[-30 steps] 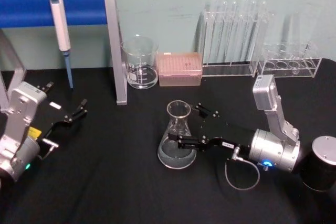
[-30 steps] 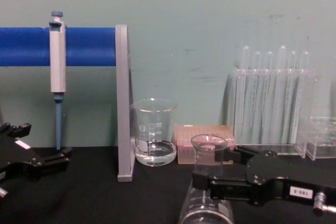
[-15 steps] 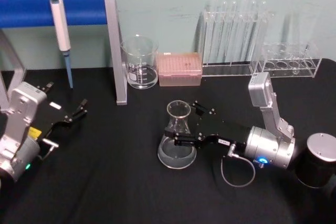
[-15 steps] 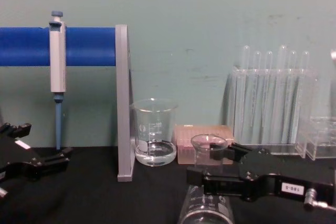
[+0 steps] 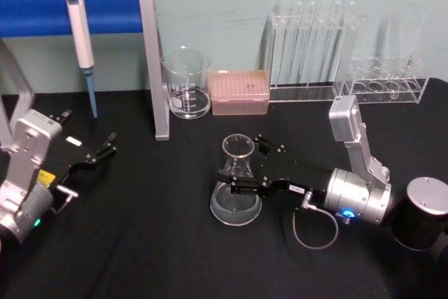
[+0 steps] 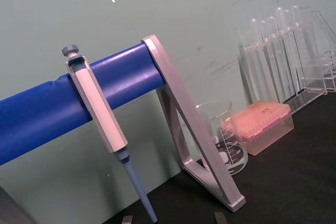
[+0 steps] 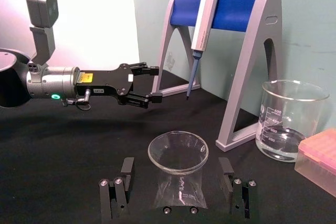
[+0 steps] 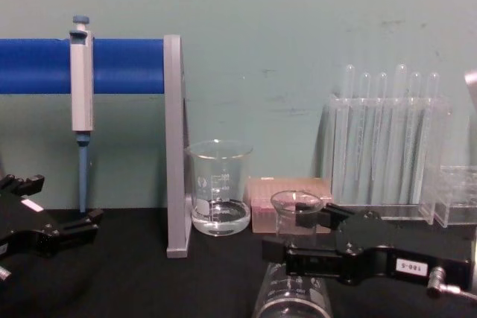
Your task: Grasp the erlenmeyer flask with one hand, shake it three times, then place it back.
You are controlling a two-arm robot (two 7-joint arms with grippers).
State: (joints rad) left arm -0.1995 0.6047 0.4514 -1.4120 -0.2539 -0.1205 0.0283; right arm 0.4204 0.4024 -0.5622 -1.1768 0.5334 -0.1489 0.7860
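The erlenmeyer flask (image 5: 236, 164) stands upright on the black table, with a little clear liquid in its base. My right gripper (image 5: 255, 167), the hand with the white numbered label, is open, one finger on each side of the flask's neck. In the right wrist view the flask (image 7: 178, 177) sits midway between the two fingers (image 7: 119, 186), with a gap on either side. From the chest view the flask's rim (image 8: 296, 203) shows just above the right gripper (image 8: 297, 230). My left gripper (image 5: 98, 153) is parked open at the table's left, holding nothing.
A glass beaker (image 5: 187, 85), a pink tip box (image 5: 239, 91) and two test tube racks (image 5: 315, 50) line the back. A pipette (image 5: 80, 26) hangs on the blue-barred stand (image 5: 154, 61) at back left. The black cylinder (image 5: 423, 223) at the right edge is part of my right arm.
My right gripper has slid leftward toward the flask, so its fingers now reach further past the neck. The flask and the left arm have not moved.
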